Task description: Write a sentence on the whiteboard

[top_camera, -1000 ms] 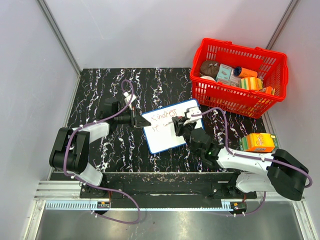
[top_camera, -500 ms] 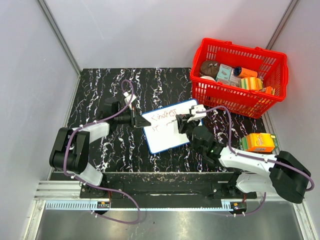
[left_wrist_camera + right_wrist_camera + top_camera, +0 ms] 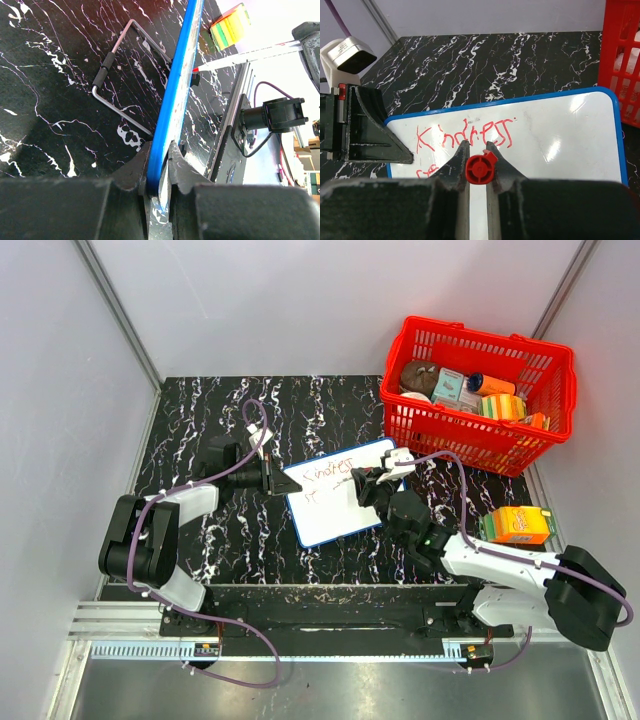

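Whiteboard (image 3: 325, 515) first: how do you judge it will handle?

Light, thin and stiff, I'd say, with a glossy face that could skate under a pen's push. It stands propped up, skewed near the middle of the tabletop (image 3: 220, 420), not far from the red basket (image 3: 480, 332). The blue frame (image 3: 177, 85) is the place to take it, at an edge or corner, well off the writing area.

Is that where you have it?

Yes. My left jaws are almost closed, pinching the frame at the board's left corner. That corner is up off the tabletop.

And the other side?

My right jaws are shut tight on the marker (image 3: 480, 169), its red end facing my wrist camera and its tip aimed forward at the board. The barrel looks slim and smooth, so I judge it could twist if I lean on it. Light pressure suits it.

Where is the sentence (image 3: 462, 135)?

In red along the board's upper left. The first line reads roughly "Kindness", and a second line below is partly hidden behind my jaws.

Your pose?

My left arm (image 3: 185, 502) reaches low, its wrist level with the board's edge. My right arm (image 3: 490, 558) stretches diagonally from its base, its wrist hanging in front of the board's right half. I cannot tell whether the tip touches.
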